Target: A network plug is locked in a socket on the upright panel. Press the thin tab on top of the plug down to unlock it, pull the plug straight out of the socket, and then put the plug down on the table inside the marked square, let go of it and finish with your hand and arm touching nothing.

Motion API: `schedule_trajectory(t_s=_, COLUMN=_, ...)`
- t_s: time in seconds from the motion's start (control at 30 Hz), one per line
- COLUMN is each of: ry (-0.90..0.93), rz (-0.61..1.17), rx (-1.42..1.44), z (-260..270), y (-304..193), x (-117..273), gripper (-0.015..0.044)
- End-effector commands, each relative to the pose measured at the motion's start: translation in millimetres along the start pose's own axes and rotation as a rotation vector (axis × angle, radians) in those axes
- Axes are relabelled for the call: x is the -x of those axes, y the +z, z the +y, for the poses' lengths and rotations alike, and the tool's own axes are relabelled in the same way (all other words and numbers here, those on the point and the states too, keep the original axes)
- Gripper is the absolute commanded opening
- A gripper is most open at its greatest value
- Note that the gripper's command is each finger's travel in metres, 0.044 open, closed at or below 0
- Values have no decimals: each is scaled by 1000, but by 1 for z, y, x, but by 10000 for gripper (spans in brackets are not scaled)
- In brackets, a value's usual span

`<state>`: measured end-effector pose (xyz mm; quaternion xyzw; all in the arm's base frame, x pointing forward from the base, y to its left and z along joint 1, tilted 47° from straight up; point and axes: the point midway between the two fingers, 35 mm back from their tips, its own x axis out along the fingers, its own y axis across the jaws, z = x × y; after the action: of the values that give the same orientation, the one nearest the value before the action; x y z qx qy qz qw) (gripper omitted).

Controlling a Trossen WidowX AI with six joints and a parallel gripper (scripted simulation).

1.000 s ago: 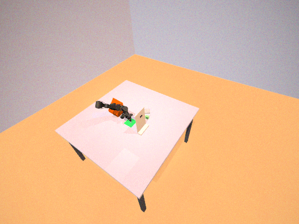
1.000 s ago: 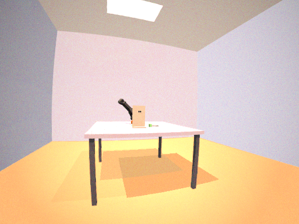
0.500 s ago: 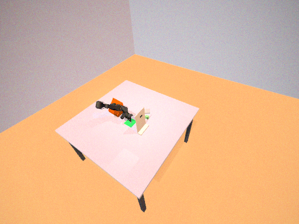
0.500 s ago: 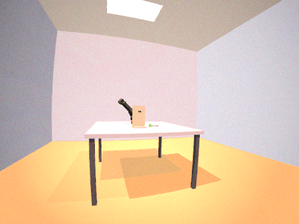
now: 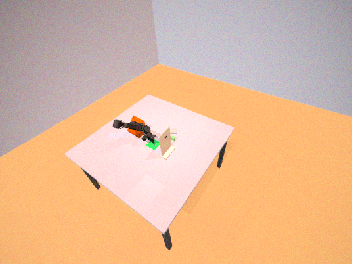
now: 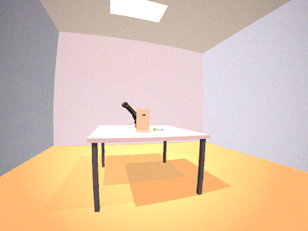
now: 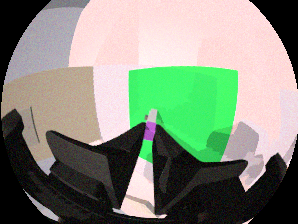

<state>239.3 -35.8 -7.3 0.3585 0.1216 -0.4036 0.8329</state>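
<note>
The plug (image 7: 150, 131), purple with a light grey end, is between my fingertips in the wrist view. My gripper (image 5: 154, 142) (image 7: 149, 128) is shut on it, over the marked square, in front of the panel and apart from it. The marked square (image 5: 152, 146) (image 7: 180, 90) is bright green and flat on the table; it lies beyond the plug in the wrist view. Whether the plug touches the table I cannot tell. The tan upright panel (image 5: 165, 145) (image 6: 143, 123) (image 7: 55, 102) stands beside the square. In the exterior view the panel hides the gripper and plug.
The panel's pale foot (image 5: 169, 153) lies on the table. A small green block (image 5: 173, 138) (image 6: 154, 129) and a flat beige piece (image 5: 173, 131) are behind the panel. An orange object (image 5: 132, 132) is under the arm. The white-pink table (image 5: 111, 164) (image 6: 172, 134) carries everything.
</note>
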Motion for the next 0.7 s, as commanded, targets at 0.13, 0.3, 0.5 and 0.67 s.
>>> schedule_trajectory(t_s=0.13, ry=0, rz=0, rx=-1, z=0, y=0, x=0, gripper=156)
schedule_trajectory(t_s=0.3, ry=0, rz=0, rx=-1, z=0, y=0, x=0, gripper=156)
schedule_trajectory(t_s=0.5, ry=-2, rz=2, rx=-1, z=0, y=-1, x=4, gripper=156)
schedule_trajectory(t_s=0.67, ry=-4, rz=4, rx=-1, z=0, y=-2, x=7, gripper=156)
